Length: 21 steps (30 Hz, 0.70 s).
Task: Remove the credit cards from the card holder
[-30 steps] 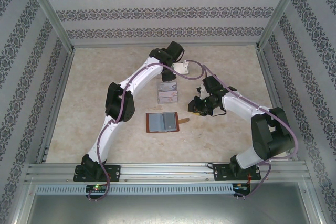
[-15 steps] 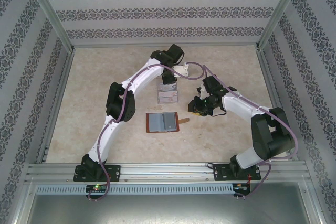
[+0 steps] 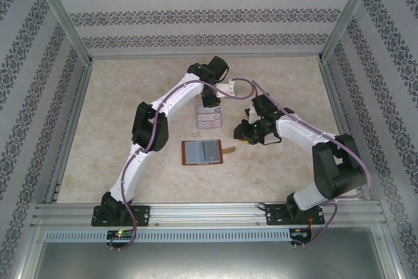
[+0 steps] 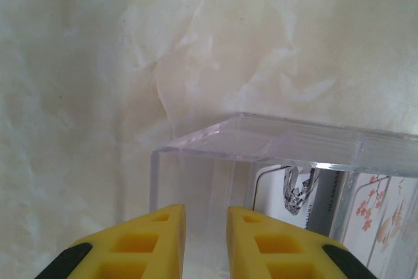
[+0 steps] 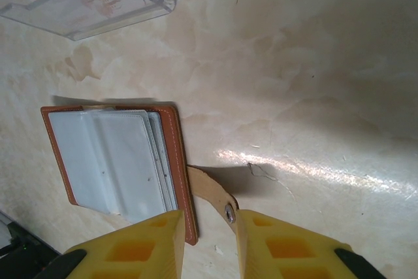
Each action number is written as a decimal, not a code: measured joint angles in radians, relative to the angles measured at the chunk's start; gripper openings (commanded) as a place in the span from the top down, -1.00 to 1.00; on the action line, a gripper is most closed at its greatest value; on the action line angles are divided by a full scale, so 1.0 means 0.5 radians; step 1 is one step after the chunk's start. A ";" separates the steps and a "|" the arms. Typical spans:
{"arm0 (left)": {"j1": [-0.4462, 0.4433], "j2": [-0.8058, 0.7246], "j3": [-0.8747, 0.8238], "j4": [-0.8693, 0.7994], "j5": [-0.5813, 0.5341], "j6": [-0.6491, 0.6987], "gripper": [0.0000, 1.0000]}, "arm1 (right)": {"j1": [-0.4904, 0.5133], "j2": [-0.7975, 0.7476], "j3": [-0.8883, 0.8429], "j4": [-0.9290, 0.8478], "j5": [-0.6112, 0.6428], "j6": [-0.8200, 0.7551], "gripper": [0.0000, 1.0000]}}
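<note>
While the card holder (image 3: 202, 152) stays put, left claw (image 4: 206, 219) nears clear box (image 4: 294, 145).

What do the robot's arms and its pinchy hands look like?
The left arm and right arm are white tubes with chunky black joints and black bases. A purple cable runs along each one. The left gripper and right gripper each have two yellow fingers with square hollows, turning black further back.

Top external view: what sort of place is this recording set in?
Most likely a purpose-built robot test cell, not a real room: an aluminium frame, patterned wallpaper panels as walls, and a marble-look tabletop.
</note>
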 measured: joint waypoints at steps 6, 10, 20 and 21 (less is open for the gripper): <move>-0.004 -0.001 -0.001 0.002 -0.108 -0.114 0.62 | 0.012 0.001 0.002 -0.001 -0.001 0.007 0.42; -0.004 -0.038 -0.069 0.040 -0.217 -0.307 0.64 | 0.054 0.018 0.030 0.000 0.000 0.008 0.43; -0.004 -0.293 -0.335 0.098 -0.465 -0.880 0.65 | 0.153 0.171 0.089 0.034 0.016 0.015 0.43; -0.004 -0.340 -0.399 0.121 -0.465 -0.925 0.66 | 0.156 0.190 0.096 0.037 0.022 0.015 0.43</move>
